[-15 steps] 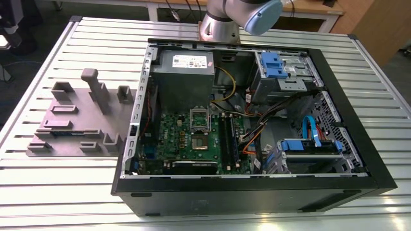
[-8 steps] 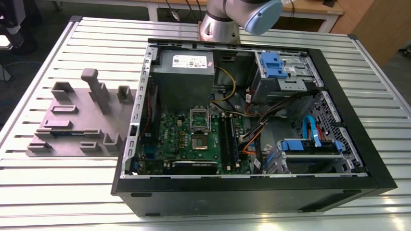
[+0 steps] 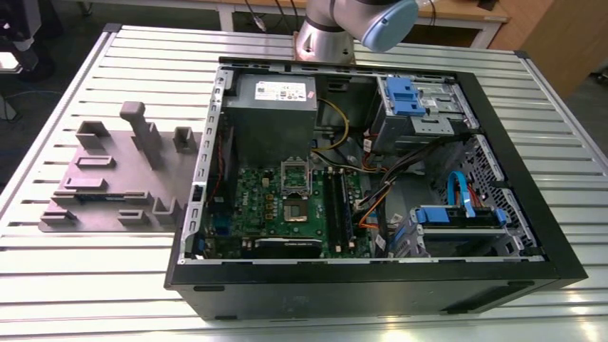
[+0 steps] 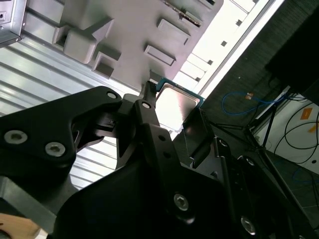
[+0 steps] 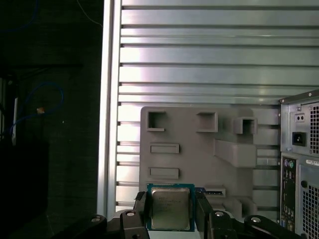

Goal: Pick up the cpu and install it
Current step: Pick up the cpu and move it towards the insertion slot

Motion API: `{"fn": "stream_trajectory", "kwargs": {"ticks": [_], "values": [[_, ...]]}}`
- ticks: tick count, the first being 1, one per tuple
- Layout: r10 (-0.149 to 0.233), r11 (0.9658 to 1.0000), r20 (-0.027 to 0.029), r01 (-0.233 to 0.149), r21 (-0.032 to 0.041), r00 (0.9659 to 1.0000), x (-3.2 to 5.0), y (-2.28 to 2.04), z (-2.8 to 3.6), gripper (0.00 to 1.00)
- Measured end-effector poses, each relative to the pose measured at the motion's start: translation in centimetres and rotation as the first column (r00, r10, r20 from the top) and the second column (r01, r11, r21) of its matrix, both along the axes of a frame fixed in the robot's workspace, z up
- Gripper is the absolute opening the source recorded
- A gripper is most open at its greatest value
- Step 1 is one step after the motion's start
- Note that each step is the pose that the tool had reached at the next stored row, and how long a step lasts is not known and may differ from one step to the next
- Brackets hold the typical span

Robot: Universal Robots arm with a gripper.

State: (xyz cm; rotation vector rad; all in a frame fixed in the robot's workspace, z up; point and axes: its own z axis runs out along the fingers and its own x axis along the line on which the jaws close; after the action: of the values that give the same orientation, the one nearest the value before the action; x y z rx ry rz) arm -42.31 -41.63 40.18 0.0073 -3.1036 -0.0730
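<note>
In both wrist views the cpu (image 5: 170, 207) (image 4: 173, 103), a small flat square chip with a shiny metal top and a green edge, sits between the black fingers (image 5: 141, 205) of my gripper (image 5: 171, 209) (image 4: 175, 110), which is shut on it. The chip hangs well above the grey fixture tray (image 5: 199, 159) and the slatted table. In the exterior view the open computer case (image 3: 361, 178) lies on the table with its green motherboard (image 3: 275, 206) exposed. The socket (image 3: 296, 211) there stands open, its metal lid (image 3: 295, 173) raised. The arm's base (image 3: 328, 35) stands behind the case.
The grey fixture tray (image 3: 114, 178) with upright posts lies at the exterior view's left of the case. Inside the case are a grey power supply box (image 3: 273, 96), blue drive brackets (image 3: 404, 96) and loose cables (image 3: 380, 192). The slatted metal table (image 3: 95, 285) ends near the tray.
</note>
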Motion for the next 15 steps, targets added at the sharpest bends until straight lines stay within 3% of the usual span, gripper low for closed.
{"fn": "stream_trajectory", "kwargs": {"ticks": [15], "values": [[0.000,1.0000,-0.0001,0.000,0.0000,1.0000,0.58,0.00,0.00,0.47]]}}
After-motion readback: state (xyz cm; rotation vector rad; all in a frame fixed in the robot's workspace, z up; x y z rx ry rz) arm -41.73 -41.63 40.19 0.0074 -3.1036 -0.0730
